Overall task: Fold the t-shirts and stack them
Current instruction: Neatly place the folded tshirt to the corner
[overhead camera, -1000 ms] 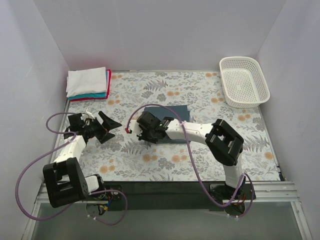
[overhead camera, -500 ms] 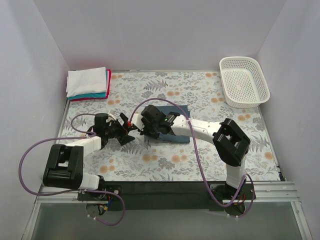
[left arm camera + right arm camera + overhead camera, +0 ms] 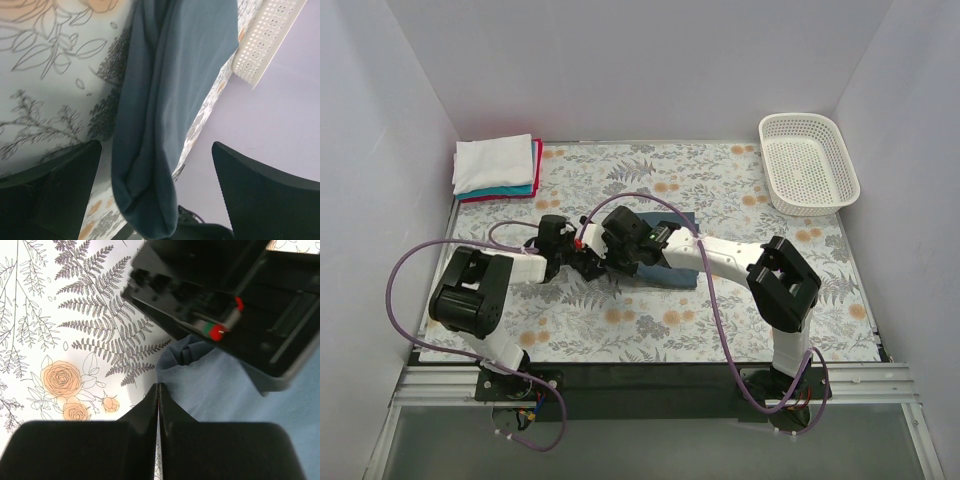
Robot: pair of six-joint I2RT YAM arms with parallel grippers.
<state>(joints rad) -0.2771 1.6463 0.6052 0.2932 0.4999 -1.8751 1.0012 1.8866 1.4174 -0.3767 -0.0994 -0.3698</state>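
Observation:
The slate-blue t-shirt (image 3: pixel 667 220) lies folded mid-table. Its rounded left end (image 3: pixel 150 165) sits between the wide-apart fingers (image 3: pixel 265 195) of my open left gripper (image 3: pixel 589 259), (image 3: pixel 155 200), which has come in low from the left. My right gripper (image 3: pixel 604 262), (image 3: pixel 158 387) is shut, its tips down at the same corner of the shirt (image 3: pixel 225 390), with the shirt's edge pinched between them. The left gripper's black body (image 3: pixel 225 300) is right in front of it. A stack of folded t-shirts (image 3: pixel 495 167), white over teal and red, sits at the back left.
A white mesh basket (image 3: pixel 809 162), (image 3: pixel 265 35) stands at the back right. The table has a floral cloth (image 3: pixel 650 325), with white walls on three sides. Purple cables loop over both arms near the shirt.
My left arm has swung right across the table, bringing its open gripper up to the shirt's left end. The right gripper has shifted only slightly and stays shut.

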